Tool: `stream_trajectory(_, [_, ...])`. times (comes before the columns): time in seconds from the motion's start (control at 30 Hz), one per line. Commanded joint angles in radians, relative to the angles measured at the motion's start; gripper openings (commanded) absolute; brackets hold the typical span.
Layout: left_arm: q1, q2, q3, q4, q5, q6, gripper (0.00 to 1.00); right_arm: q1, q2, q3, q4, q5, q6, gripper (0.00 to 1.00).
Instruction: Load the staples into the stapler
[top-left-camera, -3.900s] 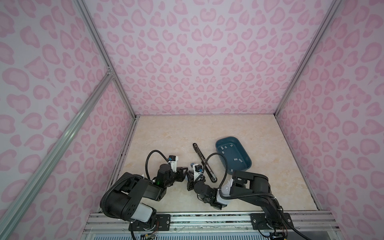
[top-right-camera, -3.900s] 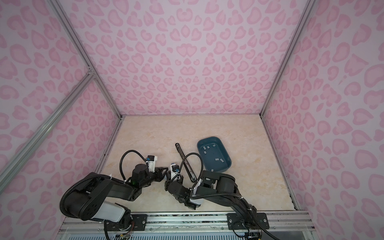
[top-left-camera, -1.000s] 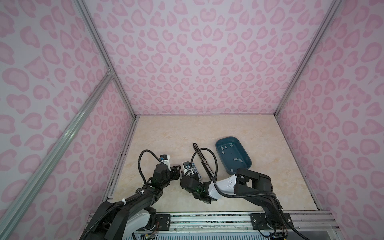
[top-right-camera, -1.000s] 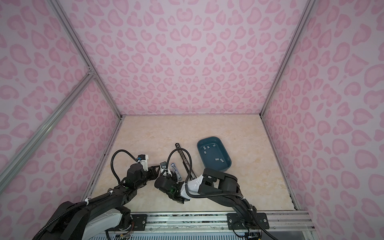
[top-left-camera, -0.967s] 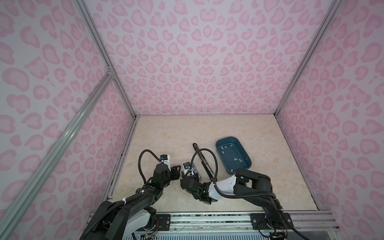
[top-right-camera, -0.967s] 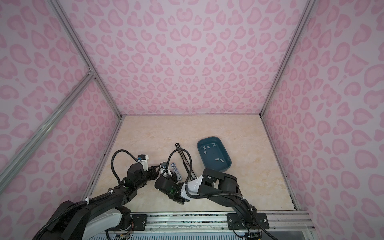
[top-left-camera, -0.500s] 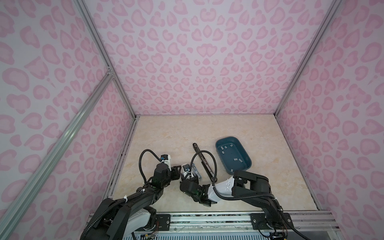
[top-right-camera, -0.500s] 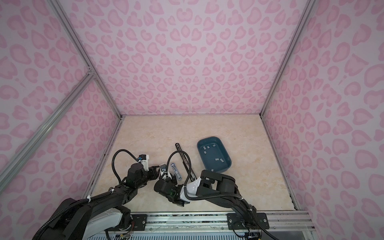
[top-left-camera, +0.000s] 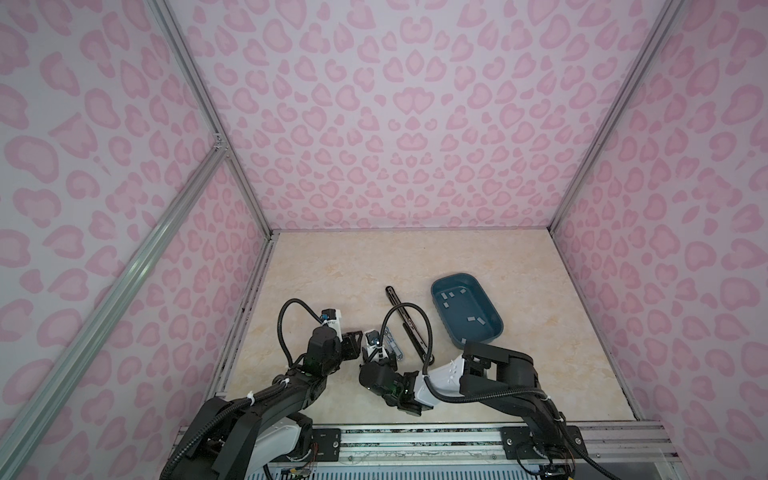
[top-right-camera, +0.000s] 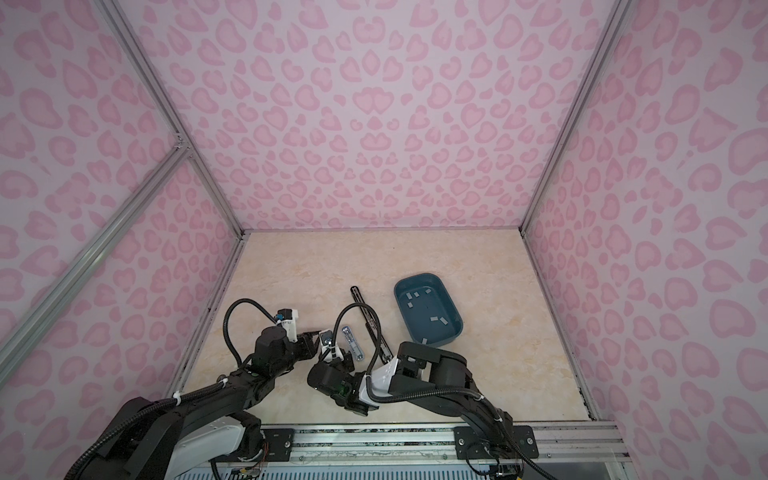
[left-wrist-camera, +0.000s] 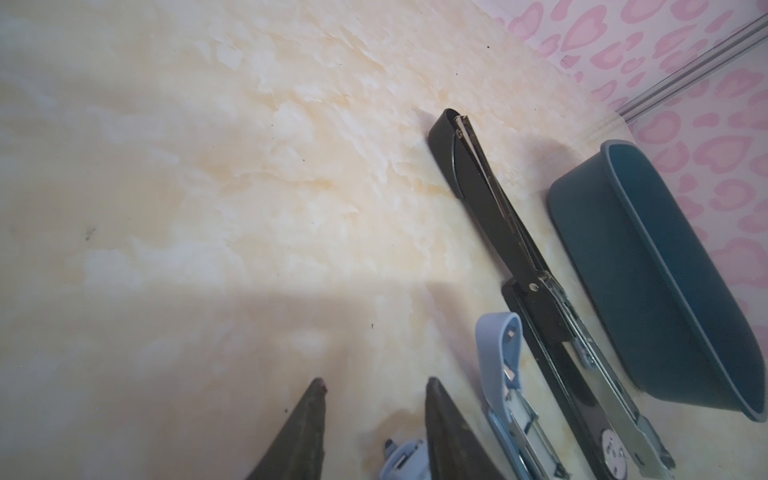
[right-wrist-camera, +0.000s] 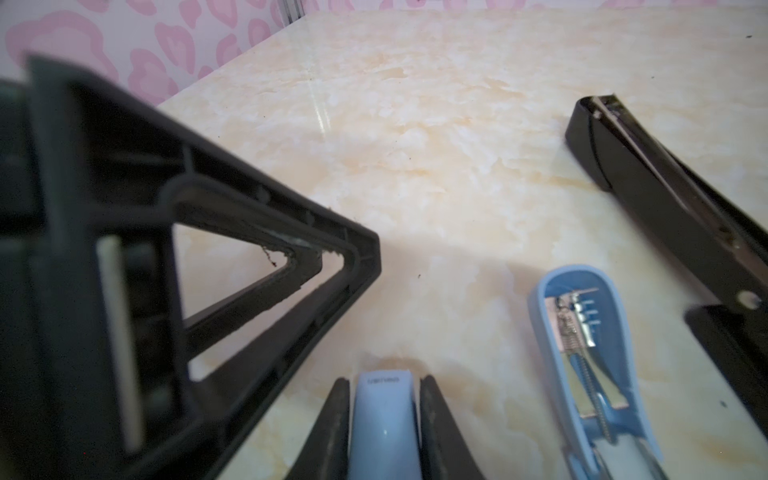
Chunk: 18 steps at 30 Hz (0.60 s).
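Right tool tight around a small light-blue stapler; left tool partly open, empty, just beside it.

Pale lilac walls printed with darker pink heart-shaped blotches close the space on three sides. Silver aluminium frame posts run up the two back corners, and a slanted silver aluminium strut crosses the left wall. Below lies a glossy cream marble-patterned worktop, edged on its near side by a silver slotted metal rail. The light is soft and even, and the wrist views show faint grey shadows on the worktop.
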Motion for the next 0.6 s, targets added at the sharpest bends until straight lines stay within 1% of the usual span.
stream_trajectory(0.0, [0.001, -0.004, 0.003, 0.032, -0.005, 0.007, 0.42, -0.001, 0.068, -0.047, -0.132, -0.107, 0.000, 0.14])
stream_trajectory(0.1, [0.000, -0.004, 0.003, 0.033, -0.007, 0.007, 0.42, 0.007, 0.097, -0.083, -0.064, -0.111, -0.016, 0.13])
stream_trajectory(0.2, [0.001, -0.006, 0.007, 0.032, -0.005, 0.010, 0.42, 0.006, 0.108, -0.120, 0.001, -0.126, 0.002, 0.12])
stream_trajectory(0.27, [0.001, -0.005, 0.007, 0.031, -0.008, 0.010, 0.42, 0.010, 0.111, -0.125, 0.005, -0.131, -0.003, 0.11])
stream_trajectory(0.3, [0.001, -0.005, 0.006, 0.033, -0.009, 0.010, 0.42, 0.013, 0.126, -0.116, 0.015, -0.125, 0.001, 0.10])
stream_trajectory(0.33, [0.001, -0.005, 0.007, 0.033, -0.008, 0.010, 0.42, 0.014, 0.176, -0.113, 0.054, -0.131, 0.002, 0.09])
stream_trajectory(0.37, [0.001, -0.007, 0.008, 0.029, -0.006, 0.010, 0.42, 0.012, 0.193, -0.118, 0.087, -0.147, -0.001, 0.09])
stream_trajectory(0.47, [0.001, -0.013, 0.008, 0.022, -0.012, 0.012, 0.42, 0.011, 0.207, -0.102, 0.050, -0.147, 0.026, 0.08])
stream_trajectory(0.57, [0.003, -0.022, 0.005, 0.021, -0.010, 0.007, 0.42, 0.006, 0.251, -0.071, 0.011, -0.191, 0.044, 0.07])
